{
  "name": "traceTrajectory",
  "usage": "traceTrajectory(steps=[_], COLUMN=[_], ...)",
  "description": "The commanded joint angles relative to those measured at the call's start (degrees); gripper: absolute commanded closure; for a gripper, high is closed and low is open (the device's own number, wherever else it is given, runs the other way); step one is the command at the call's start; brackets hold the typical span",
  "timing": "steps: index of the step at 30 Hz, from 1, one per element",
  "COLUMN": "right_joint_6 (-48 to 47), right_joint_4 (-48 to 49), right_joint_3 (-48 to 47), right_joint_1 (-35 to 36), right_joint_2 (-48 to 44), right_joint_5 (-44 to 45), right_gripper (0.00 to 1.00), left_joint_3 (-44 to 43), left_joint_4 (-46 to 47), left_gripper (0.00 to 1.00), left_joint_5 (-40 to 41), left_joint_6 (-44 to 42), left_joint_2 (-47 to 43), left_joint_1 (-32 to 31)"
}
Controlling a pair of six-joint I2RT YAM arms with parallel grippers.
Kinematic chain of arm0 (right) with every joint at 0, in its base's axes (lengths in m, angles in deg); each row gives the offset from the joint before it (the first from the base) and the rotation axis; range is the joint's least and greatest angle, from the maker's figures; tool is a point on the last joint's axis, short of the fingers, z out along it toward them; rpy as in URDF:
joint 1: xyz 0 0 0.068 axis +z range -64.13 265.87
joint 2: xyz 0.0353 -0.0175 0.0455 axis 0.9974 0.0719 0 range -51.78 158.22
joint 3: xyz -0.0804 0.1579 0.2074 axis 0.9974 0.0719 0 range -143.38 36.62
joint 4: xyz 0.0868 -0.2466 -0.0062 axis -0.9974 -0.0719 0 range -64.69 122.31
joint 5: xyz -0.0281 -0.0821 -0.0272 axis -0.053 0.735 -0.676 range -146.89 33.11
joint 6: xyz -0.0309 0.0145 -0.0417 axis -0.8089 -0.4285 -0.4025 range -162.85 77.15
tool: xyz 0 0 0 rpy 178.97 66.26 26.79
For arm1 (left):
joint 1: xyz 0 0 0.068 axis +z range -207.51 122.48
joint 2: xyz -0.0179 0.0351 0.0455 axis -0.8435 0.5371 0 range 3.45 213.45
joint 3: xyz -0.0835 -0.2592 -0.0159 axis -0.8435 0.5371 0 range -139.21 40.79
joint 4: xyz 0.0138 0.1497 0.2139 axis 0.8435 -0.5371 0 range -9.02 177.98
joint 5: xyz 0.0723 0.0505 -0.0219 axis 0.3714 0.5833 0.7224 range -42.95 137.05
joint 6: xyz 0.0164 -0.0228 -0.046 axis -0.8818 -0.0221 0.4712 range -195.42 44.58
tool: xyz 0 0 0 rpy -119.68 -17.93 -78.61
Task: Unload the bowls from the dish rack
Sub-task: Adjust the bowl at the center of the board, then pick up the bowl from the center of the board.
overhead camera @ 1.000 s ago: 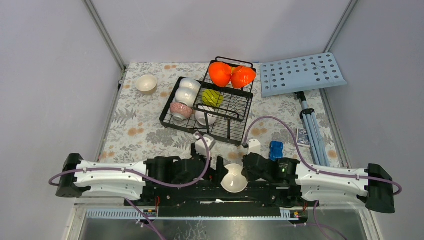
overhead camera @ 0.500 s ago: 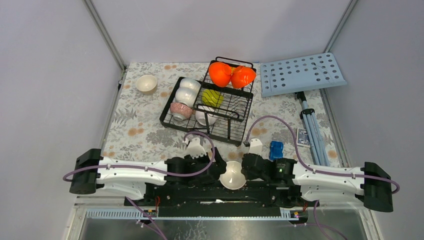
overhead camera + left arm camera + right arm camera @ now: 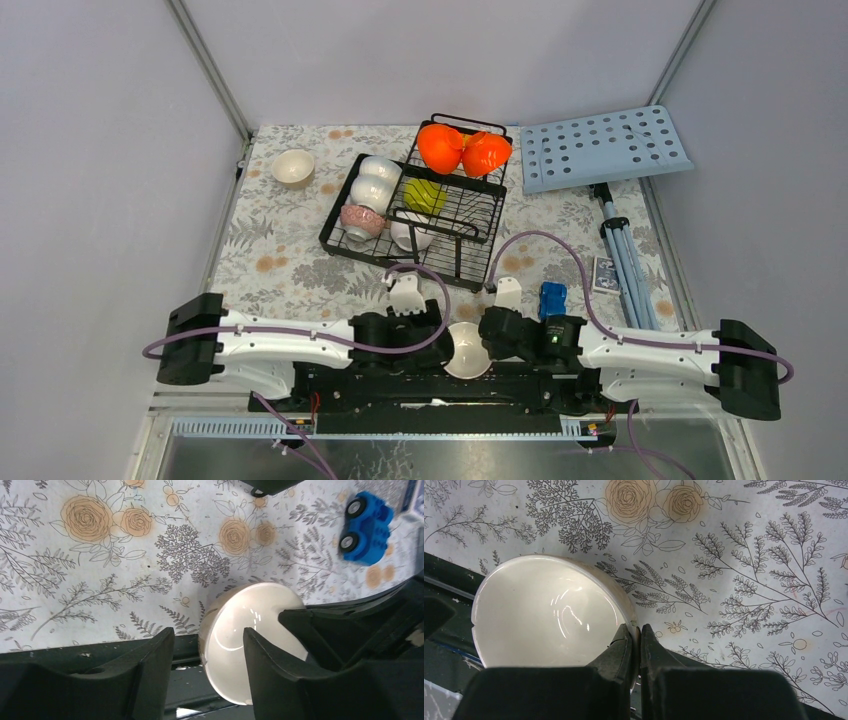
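A white bowl hangs tilted over the near table edge, between the two arms. My right gripper is shut on the rim of this white bowl. My left gripper is open, with the left edge of the bowl between its fingers, apart from both. The black dish rack holds two orange bowls, a yellow-green bowl, two stacked white bowls, a pink-speckled bowl and another white bowl. A cream bowl sits on the cloth at the far left.
A light-blue perforated board lies at the back right with a tripod under it. A blue toy car and a small card lie right of the rack. The toy car also shows in the left wrist view.
My left arm has come down, and its open gripper now straddles the bowl's left edge. My right gripper has shifted slightly left with the bowl.
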Motion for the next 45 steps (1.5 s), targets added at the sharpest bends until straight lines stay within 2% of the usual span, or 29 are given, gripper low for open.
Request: traceTrajectory(steps=[1,20,31,35,37,45], right_joint_6=[1.40,1.60,1.86,1.83,1.86,1.81], right_joint_4=[4.66,4.81,4.43,4.72,4.79,5.37], right_joint_3=[-3.85,-4.60,-4.76,-4.77,-4.68,-4.07], right_joint_1=[0.28,0.32,0.32,0.33,0.30,0.37], right_joint_2=[-0.08,-1.29,-1.74,-1.35,-1.34,-1.77], right_joint_5=[1.39,1.21,2.30,2.21,2.13,1.50], right_gripper=[1.00,1.00,1.00,1.00,1.00,1.00], left_joint_3=[-1.76,-0.10,-0.27,-0.78,-0.87,-0.89], left_joint_4=[1.63,5.65,3.51,2.66,2.71,3.05], left_gripper=[0.46,0.69,0.66,0.67,0.70,1.00], left_joint_5=[0.06,-2.84,-2.74,-2.94,-2.97,-2.97], left_joint_6=[-4.65,-7.55,-7.59,-7.56,-7.56,-7.91], left_joint_2=[1.77,5.38,6.89,8.18,8.21,7.77], left_joint_1=[0.11,0.11,0.20,0.18,0.19,0.16])
